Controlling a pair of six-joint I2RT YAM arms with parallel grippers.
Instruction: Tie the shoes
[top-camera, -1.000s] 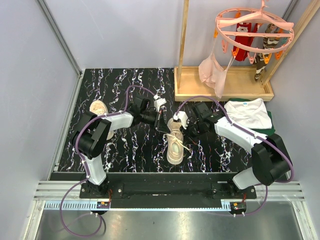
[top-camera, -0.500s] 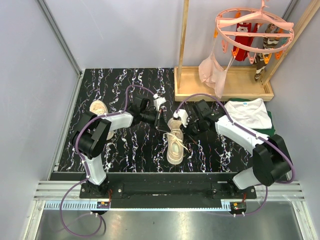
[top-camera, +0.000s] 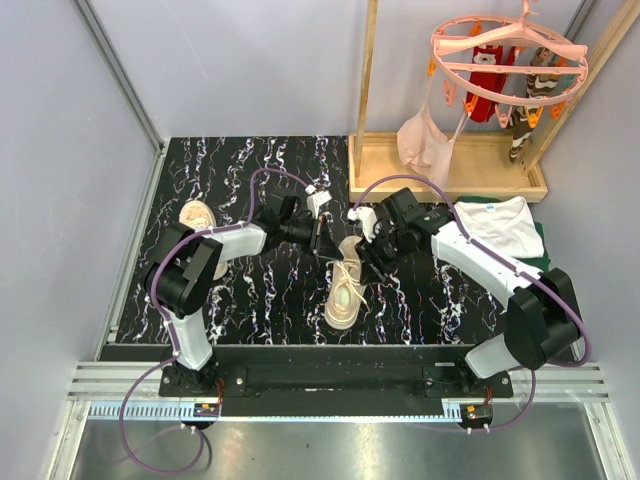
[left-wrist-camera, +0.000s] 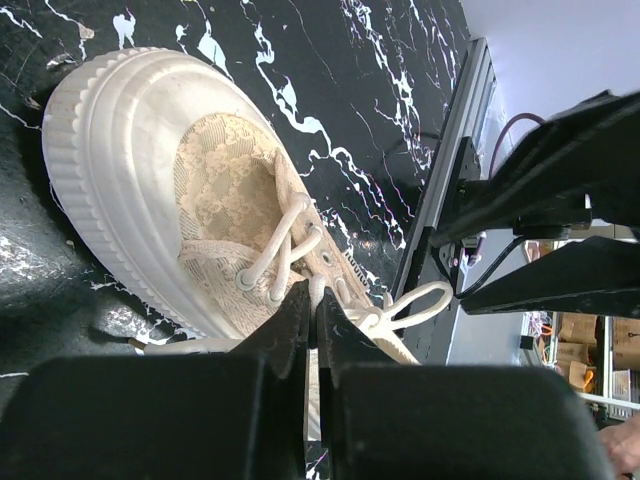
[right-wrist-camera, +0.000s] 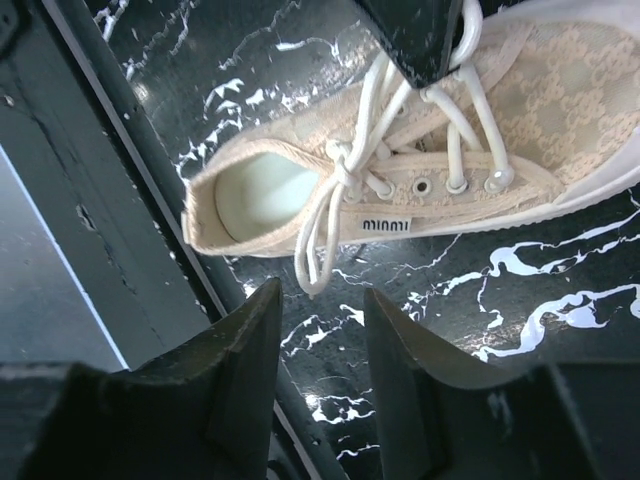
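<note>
Beige shoe (top-camera: 343, 290) mid-table, second shoe (top-camera: 198, 217) well to its left, both arms bent at the elbow and converging on its far end, left gripper (left-wrist-camera: 312, 300) pinching a white lace (left-wrist-camera: 272, 244), right gripper (right-wrist-camera: 322, 300) beside the shoe, fingers parted, empty.

One shoe (top-camera: 343, 290) lies mid-table (top-camera: 270, 295), toe toward the far edge, with left gripper (top-camera: 324, 243) at its laces (left-wrist-camera: 285, 235) and right gripper (top-camera: 371, 264) just right; other shoe (top-camera: 198, 218) far left, shirt (top-camera: 495, 225) right, wooden rack (top-camera: 460, 165) behind it.

Matt cloth shoe (left-wrist-camera: 225, 195) and lace (left-wrist-camera: 268, 255), glossy tabletop (left-wrist-camera: 300, 40).
</note>
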